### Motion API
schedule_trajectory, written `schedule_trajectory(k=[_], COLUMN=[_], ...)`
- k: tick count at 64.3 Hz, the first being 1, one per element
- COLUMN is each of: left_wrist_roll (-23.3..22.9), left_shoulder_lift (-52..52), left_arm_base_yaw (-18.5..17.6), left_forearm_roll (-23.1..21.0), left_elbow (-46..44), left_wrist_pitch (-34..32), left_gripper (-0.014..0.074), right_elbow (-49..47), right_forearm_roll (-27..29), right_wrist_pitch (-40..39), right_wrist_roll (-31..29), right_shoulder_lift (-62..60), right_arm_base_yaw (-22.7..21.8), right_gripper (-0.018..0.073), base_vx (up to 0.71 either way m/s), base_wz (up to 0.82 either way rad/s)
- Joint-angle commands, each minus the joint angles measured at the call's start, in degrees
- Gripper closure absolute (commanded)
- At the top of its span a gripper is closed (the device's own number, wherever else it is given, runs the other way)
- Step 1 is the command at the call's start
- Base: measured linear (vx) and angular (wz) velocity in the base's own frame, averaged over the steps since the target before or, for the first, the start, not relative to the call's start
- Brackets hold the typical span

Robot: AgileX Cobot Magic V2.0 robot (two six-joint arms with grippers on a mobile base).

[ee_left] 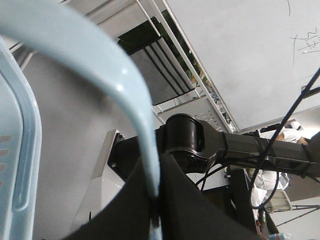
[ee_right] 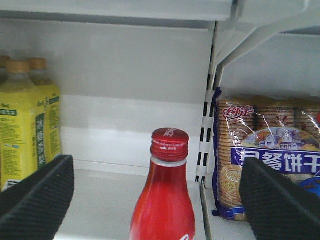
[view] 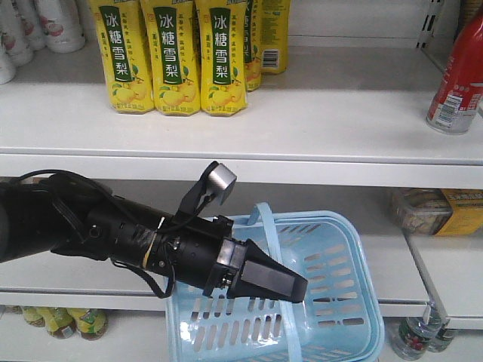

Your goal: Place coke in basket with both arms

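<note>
The coke [view: 456, 79], a red bottle with a red cap, stands upright at the right end of the upper shelf. In the right wrist view the coke [ee_right: 165, 200] is centred ahead of my right gripper [ee_right: 156, 172], which is open, its black pads wide on either side and touching nothing. The right gripper does not show in the front view. My left gripper [view: 290, 283] is shut on the pale blue basket's handle [view: 268, 226] and holds the basket [view: 355, 241] below the shelf. In the left wrist view the handle [ee_left: 120, 85] runs down into the closed jaws of the left gripper [ee_left: 156, 205].
Yellow drink bottles [view: 173, 56] stand in a row at the upper shelf's left. A biscuit pack [ee_right: 270, 150] lies right of the shelf upright [ee_right: 207, 135], close to the coke. A packaged item [view: 438, 211] sits on the right middle shelf; small bottles [view: 68, 320] are on the bottom shelf.
</note>
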Motion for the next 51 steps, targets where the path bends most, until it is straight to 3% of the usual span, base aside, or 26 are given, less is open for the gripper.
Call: schedule_trajectory(k=[1,37,45,51], left_wrist_roll=[0.2,0.2,0.2,0.2], left_shoulder_lift=[-2.8,-2.8,-2.8,-2.8], left_arm_base_yaw=[-0.2,-0.2,-0.2,-0.2], left_forearm_roll=[-4.6,-4.6,-4.6,-4.6], left_elbow=[-1.4,-1.4,-1.4,-1.4], left_wrist_pitch=[-11.0,-11.0,-11.0,-11.0], left_gripper=[0.0601,0.0601,0.0601,0.0601], right_elbow=[-3.4,-11.7,-11.7,-11.7], right_forearm_roll=[-0.3,-0.2,0.1,0.1], right_wrist_pitch=[-0.3,3.4,2.8,2.8], right_wrist_roll=[-0.3,0.4,1.3,1.5], right_shoulder_lift=[2.0,13.4,13.5,12.5], right_arm_base_yaw=[-0.4,-0.4,-0.4,-0.4], right_gripper=[-0.0066,-0.0001,0.0092,0.0234], base_vx=[0.0,0.0,0.0,0.0], base_wz=[0.0,0.0,0.0,0.0])
